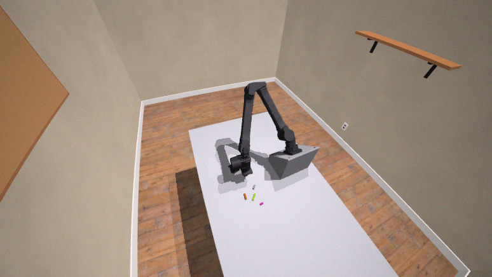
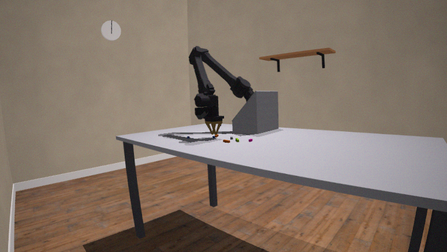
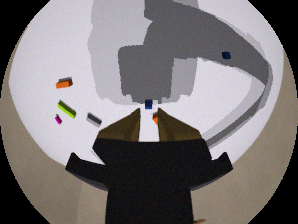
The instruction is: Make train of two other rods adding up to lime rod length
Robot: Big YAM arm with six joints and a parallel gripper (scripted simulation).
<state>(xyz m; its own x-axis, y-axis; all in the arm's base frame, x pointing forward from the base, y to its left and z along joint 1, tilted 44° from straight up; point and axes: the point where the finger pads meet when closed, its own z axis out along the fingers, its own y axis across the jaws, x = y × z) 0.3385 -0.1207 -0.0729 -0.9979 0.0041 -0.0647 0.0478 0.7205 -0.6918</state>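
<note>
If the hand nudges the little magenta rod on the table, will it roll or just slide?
The magenta rod lies flat and looks very short, so it is probably light and may spin at an off-centre touch. Whether its sides are round or square is too small to tell, so rolling stays possible. It looks stiff.

Your obstacles: grey pedestal behind the rods; orange rod, lime rod, magenta rod near together. Open table beyond.
</note>
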